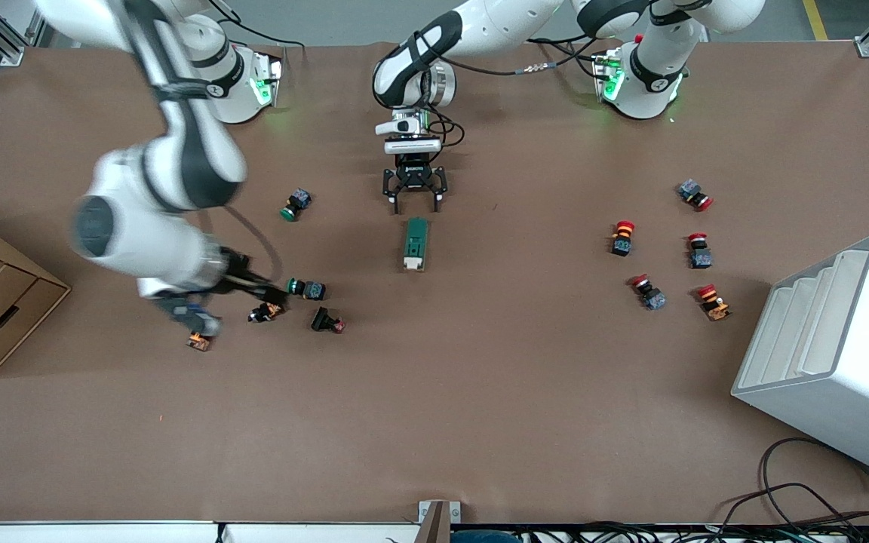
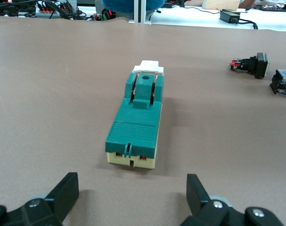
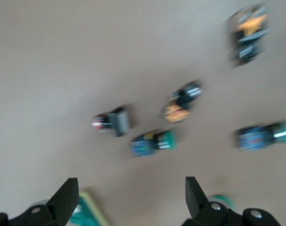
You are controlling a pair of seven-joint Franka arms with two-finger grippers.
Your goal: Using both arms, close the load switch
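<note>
counter (image 1: pixel 480 392): brown | right end effector (image 3: pixel 129 200): blurred, seemingly open and empty, above green-capped buttons (image 1: pixel 306 289) toward the right arm's end | left end effector (image 1: pixel 414 197): wide open, empty, low just beside load switch | load switch (image 1: pixel 415 243): flat mid-counter, white lever tab (image 2: pixel 149 67) toward front edge

The front view looks down from high across the counter (image 1: pixel 480 422), facing both arm bases. The left wrist view sits low and close, looking along the load switch (image 2: pixel 136 120), which the front view also shows (image 1: pixel 415 243). The right wrist view looks down on scattered pushbuttons (image 3: pixel 152 142).
</note>
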